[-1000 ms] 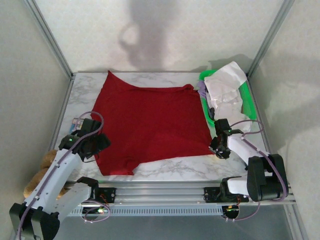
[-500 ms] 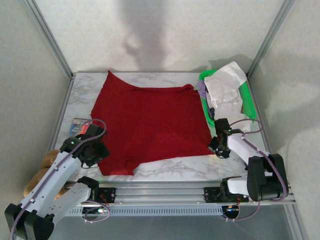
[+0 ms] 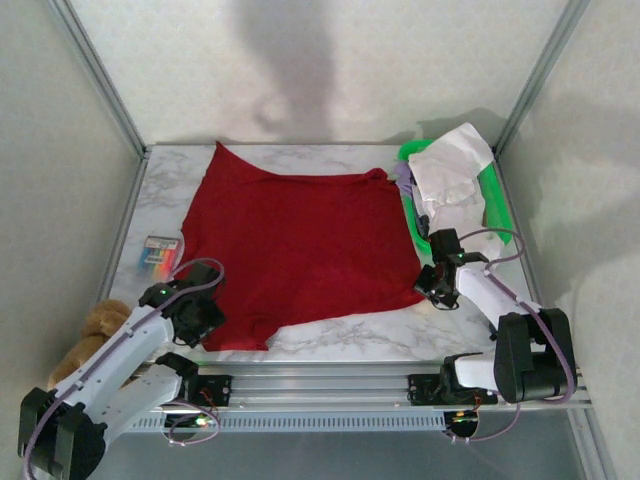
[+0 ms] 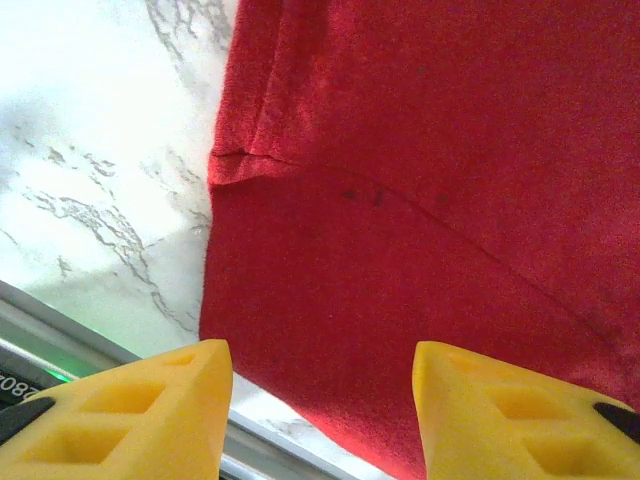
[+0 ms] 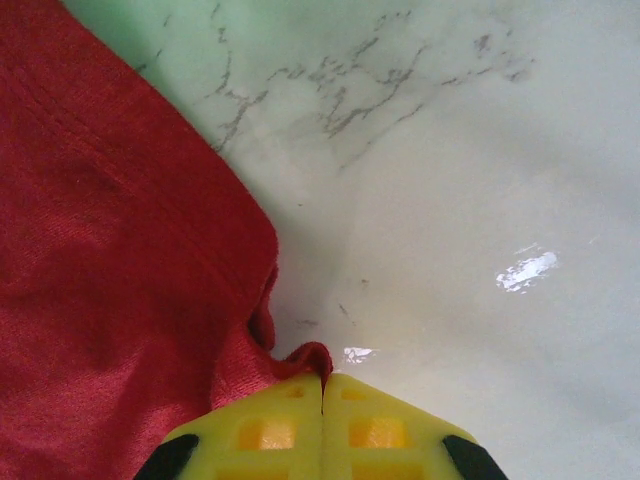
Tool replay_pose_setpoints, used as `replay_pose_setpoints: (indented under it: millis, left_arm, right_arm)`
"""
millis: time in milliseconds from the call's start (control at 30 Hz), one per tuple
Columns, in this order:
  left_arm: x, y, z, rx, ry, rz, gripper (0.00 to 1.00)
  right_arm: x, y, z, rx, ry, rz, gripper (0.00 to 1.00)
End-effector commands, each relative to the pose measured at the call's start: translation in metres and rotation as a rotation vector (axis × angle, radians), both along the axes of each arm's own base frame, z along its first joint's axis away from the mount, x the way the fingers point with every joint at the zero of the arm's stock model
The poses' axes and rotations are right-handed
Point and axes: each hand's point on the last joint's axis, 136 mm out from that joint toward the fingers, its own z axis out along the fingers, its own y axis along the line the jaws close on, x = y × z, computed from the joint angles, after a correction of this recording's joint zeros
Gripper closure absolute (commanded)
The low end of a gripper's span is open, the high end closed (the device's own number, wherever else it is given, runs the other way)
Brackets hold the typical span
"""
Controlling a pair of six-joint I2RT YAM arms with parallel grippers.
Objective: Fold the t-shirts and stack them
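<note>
The deep red t-shirt (image 3: 300, 245) lies spread across the marble table (image 3: 350, 340), its hem toward the right. My left gripper (image 3: 200, 318) hovers open over the shirt's near left corner (image 4: 330, 330), its yellow fingers (image 4: 150, 410) standing either side of the red cloth. My right gripper (image 3: 437, 288) is shut on the shirt's near right corner, and a small fold of red cloth (image 5: 300, 360) is pinched between the yellow pads (image 5: 260, 430). The white t-shirt (image 3: 450, 175) lies crumpled in the green basket.
The green plastic basket (image 3: 492, 195) stands at the back right of the table. A small colourful packet (image 3: 160, 252) lies on the left side. The tan teddy bear (image 3: 95, 335) sits off the table's near left edge. Metal frame posts stand at both back corners.
My left gripper has swung toward the near edge and rightward onto the shirt's near left corner, uncovering the small packet. My right gripper has shifted slightly toward the back, now holding the corner.
</note>
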Motion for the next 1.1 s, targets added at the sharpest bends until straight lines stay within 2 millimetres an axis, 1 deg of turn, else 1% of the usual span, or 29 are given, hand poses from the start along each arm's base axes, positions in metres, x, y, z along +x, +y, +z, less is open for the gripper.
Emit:
replay_pose_setpoints:
  millis: [0,100,133,233,333,433,500,633,700,767,833,867,1000,1067]
  left_arm:
    - [-0.009,0.004,-0.002,0.046,0.083,0.000,0.50]
    - [-0.012,0.002,-0.005,0.042,0.097,0.000,0.50]
    - [-0.014,0.002,-0.007,0.037,0.095,0.006,0.53]
    - [-0.020,-0.001,-0.019,0.018,0.115,0.012,0.57]
    - [-0.026,-0.001,-0.028,0.032,0.162,0.002,0.58]
    - [-0.031,-0.001,-0.030,0.046,0.188,-0.002,0.59]
    - [-0.033,-0.002,-0.033,0.040,0.176,0.016,0.63]
    - [-0.033,-0.011,-0.051,-0.045,0.108,0.070,0.69]
    - [-0.030,-0.015,-0.055,-0.078,0.064,0.084,0.73]
    - [-0.023,-0.015,-0.050,-0.080,0.016,0.087,0.82]
    - [-0.016,-0.012,-0.039,-0.065,-0.028,0.085,0.95]
    - [-0.012,-0.013,-0.034,-0.064,-0.047,0.081,1.00]
    - [0.006,-0.019,-0.009,-0.063,-0.083,0.036,1.00]
    - [0.015,-0.016,0.009,-0.015,-0.091,0.005,1.00]
  right_arm:
    - [-0.002,0.004,-0.001,0.014,0.032,0.026,1.00]
    - [-0.001,0.006,0.002,0.025,0.038,0.038,1.00]
    - [-0.001,0.006,0.003,0.022,0.033,0.039,1.00]
    - [0.001,0.006,0.006,0.024,0.025,0.041,1.00]
    - [0.002,0.009,0.007,0.042,0.023,0.037,1.00]
    - [0.002,0.011,0.009,0.051,0.024,0.038,1.00]
    - [0.003,0.011,0.009,0.051,0.024,0.045,1.00]
    - [0.003,0.010,0.010,0.042,0.022,0.062,1.00]
    - [0.001,0.011,0.010,0.048,0.020,0.069,1.00]
    - [0.000,0.010,0.009,0.056,0.014,0.068,1.00]
    - [-0.002,0.009,0.011,0.050,0.007,0.072,1.00]
    - [-0.003,0.008,0.013,0.048,0.002,0.072,1.00]
    - [-0.007,0.006,0.029,0.047,-0.028,0.065,1.00]
    - [-0.012,0.004,0.037,0.039,-0.040,0.061,1.00]
